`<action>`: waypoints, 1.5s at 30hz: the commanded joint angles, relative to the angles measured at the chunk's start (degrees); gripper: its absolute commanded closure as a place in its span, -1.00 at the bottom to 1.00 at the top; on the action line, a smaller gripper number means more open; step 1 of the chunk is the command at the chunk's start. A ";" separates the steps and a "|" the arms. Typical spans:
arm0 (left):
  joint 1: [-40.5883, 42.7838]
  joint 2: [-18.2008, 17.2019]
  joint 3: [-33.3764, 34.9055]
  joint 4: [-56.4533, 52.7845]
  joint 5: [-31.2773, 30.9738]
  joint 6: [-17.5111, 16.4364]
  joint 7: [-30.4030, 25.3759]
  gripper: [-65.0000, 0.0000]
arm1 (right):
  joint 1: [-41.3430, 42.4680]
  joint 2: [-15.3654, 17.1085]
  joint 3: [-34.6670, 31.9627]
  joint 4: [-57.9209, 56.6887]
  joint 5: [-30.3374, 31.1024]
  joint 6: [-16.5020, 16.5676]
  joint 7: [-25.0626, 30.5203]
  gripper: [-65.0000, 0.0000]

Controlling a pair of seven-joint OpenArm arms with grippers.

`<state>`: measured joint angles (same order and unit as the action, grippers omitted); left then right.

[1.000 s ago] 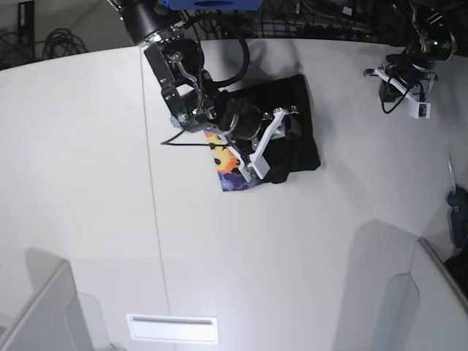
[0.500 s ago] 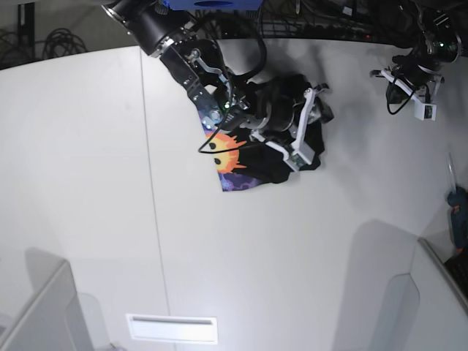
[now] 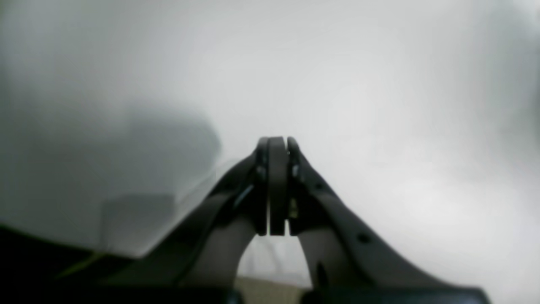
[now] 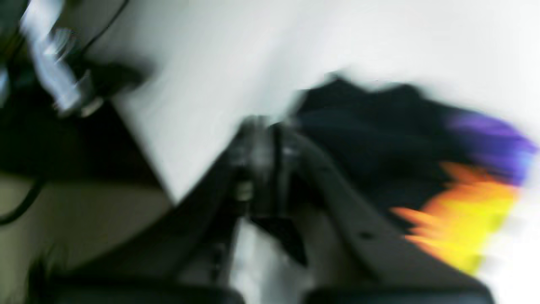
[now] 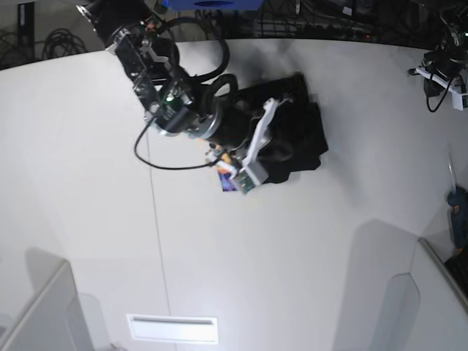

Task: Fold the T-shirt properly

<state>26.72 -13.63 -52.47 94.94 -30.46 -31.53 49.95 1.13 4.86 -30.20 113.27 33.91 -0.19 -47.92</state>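
Since a second ago the right arm has swung back over the T-shirt (image 5: 296, 139), and its tool (image 5: 248, 172), then spread, now has its jaws pressed together high over the black part. Whether any cloth sits between them I cannot tell; the right wrist view is smeared by motion. The T-shirt lies bunched near the far middle of the white desk (image 5: 292, 256), mostly black, with only a sliver of the orange and purple print peeking out beside the arm. The left tool (image 3: 277, 185) is clenched on nothing, hanging over bare desk; in the base view its arm has drawn off further to the far right corner (image 5: 442, 69). Risk from here, as I judge it: a fast sweep with a thin pinch could drag the whole bundle or drop the hem, leaving the fold crooked
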 commanded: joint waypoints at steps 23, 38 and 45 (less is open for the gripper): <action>0.40 -0.39 -0.06 0.14 -0.88 -0.25 -0.86 1.00 | 3.31 -1.30 -0.18 -20.48 0.33 0.32 3.83 1.00; 0.05 -0.48 -0.32 -0.03 -0.88 -0.25 -0.86 1.00 | 8.41 -9.39 -9.94 -25.23 0.24 0.23 3.83 1.00; -0.13 -0.66 -0.41 -0.12 -0.88 -0.25 -0.86 1.00 | 11.84 -11.76 -20.57 -23.30 0.51 0.23 3.57 1.00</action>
<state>26.50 -13.21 -52.21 94.11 -30.50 -31.55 50.00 11.73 -5.89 -50.92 88.49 33.93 -0.27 -45.52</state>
